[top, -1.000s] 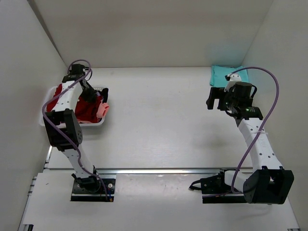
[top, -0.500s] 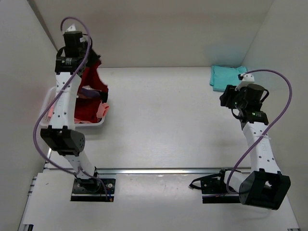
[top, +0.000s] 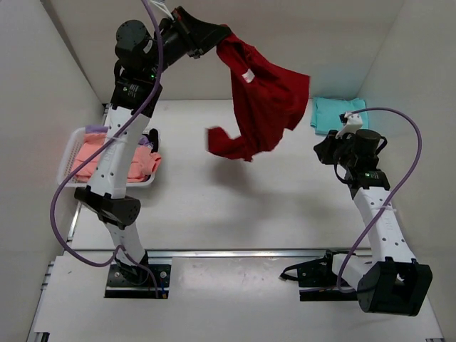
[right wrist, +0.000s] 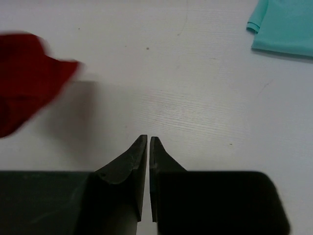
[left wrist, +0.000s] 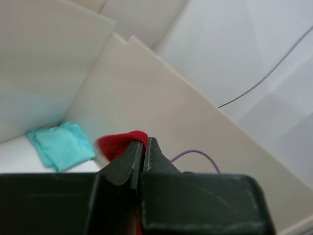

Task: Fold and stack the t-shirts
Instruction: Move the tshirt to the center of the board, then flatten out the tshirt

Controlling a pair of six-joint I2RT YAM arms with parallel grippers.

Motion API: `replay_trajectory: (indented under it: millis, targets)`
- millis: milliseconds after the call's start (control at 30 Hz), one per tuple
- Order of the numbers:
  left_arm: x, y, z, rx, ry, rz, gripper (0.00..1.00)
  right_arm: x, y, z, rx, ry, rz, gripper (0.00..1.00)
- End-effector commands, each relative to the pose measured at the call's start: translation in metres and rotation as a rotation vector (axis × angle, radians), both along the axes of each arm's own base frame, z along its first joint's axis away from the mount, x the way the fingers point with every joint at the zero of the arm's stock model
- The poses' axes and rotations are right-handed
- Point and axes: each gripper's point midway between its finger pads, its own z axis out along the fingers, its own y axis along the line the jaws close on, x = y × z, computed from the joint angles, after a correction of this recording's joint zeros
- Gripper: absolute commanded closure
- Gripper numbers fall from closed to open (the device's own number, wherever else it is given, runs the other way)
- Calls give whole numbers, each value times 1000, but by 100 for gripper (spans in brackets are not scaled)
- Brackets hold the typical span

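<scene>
From above, my left tool [top: 211, 35] is raised high over the far side of the bench [top: 214, 206], clamped on one edge of the red shirt [top: 265, 100]. The shirt hangs from it in the air, spread and twisted, one sleeve trailing low to the left, clear of the bench. The teal shirt [top: 335, 112] lies folded flat at the far right corner. The pink shirt [top: 107, 158] sits crumpled in the basket [top: 70, 151] at the left, with a bit of lavender shirt [top: 144, 140] showing at its far side. My right tool [top: 322, 152] hovers low, near the teal shirt and beside the hanging red one, touching neither.

In the left wrist view, my left tool [left wrist: 144, 143] is pinched tight on a fold of red shirt [left wrist: 117, 145] that bulges out at the tips. The teal shirt [left wrist: 61, 145] shows far below.

In the right wrist view, my right tool [right wrist: 148, 141] has its tips drawn together to a thin slit, with nothing between them. It points at bare bench [right wrist: 171, 88]. The red shirt [right wrist: 29, 81] is a blur at the left edge, and the teal shirt [right wrist: 288, 27] lies at the top right corner.
</scene>
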Motion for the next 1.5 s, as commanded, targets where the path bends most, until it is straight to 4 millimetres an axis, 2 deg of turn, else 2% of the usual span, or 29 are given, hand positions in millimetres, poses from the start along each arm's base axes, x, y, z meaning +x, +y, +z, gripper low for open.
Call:
replay_trajectory:
  millis: [0,67,100,133,200,233,267,300,333,433,467,500,533,567,633,700,733,767,833,867,900,967,1167,1233,1267,1300,1333,1367,1467]
  targets:
    - [3,10,-33,81,67,8,100,-5,7,13,6,-60,35,95]
    - [30,13,-110,176,226,73,100,-8,10,9,4,-47,49,93]
    - [32,20,-126,208,252,109,100,-8,11,10,2,-50,51,92]
    - [46,29,-169,253,352,189,98,-9,13,6,4,-38,58,92]
    - [59,46,-227,281,475,232,65,-10,18,1,15,-21,70,86]
    - [65,59,-252,277,559,261,52,-13,22,1,19,-19,86,72]
    - [63,63,-276,281,617,246,47,-12,25,-3,19,-7,98,58]
    - [67,73,-278,259,628,261,37,-14,29,-7,14,14,107,48]
    - [67,83,-296,269,681,291,35,-13,34,-10,-7,19,122,46]
    - [54,101,-320,348,735,351,34,-15,41,-35,-79,102,125,40]
    - [48,108,-341,384,795,373,33,-16,35,-49,-104,148,95,41]
    - [35,105,-363,430,840,353,33,-16,31,-57,-120,184,70,41]
    - [26,103,-369,454,847,346,34,-14,24,-61,-131,196,40,41]
    - [14,102,-391,491,897,338,33,-13,18,-72,-143,236,11,41]
    - [-15,96,-434,570,972,305,33,-9,-7,-87,-165,285,-93,41]
    - [-29,92,-457,615,1011,286,32,-7,-27,-97,-177,315,-177,39]
    - [-33,88,-467,635,1024,275,31,-7,-30,-103,-184,334,-191,38]
    - [-35,81,-473,645,1033,258,29,-3,-53,-106,-188,345,-274,38]
    - [-27,70,-471,663,1011,238,28,0,-70,-113,-188,369,-336,36]
    - [-30,64,-482,699,1029,224,28,4,-75,-112,-171,373,-363,36]
    - [-23,61,-476,700,1016,233,28,7,-74,-115,-151,382,-364,35]
    - [-19,54,-484,719,1034,232,28,16,-81,-120,-133,395,-390,35]
    - [-5,67,-514,762,1122,300,30,30,-92,-132,-68,429,-424,29]
    - [0,66,-515,757,1121,299,46,30,-98,-141,-64,451,-441,24]
    - [2,65,-523,758,1134,293,68,29,-103,-145,-72,462,-456,21]
    - [2,65,-523,754,1139,284,80,30,-107,-146,-68,464,-469,19]
    - [2,65,-525,747,1150,285,98,28,-109,-150,-57,479,-476,14]
    - [2,67,-526,749,1153,287,100,30,-115,-150,-51,477,-495,6]
    - [8,78,-515,736,1146,311,100,31,-125,-156,-65,491,-520,5]
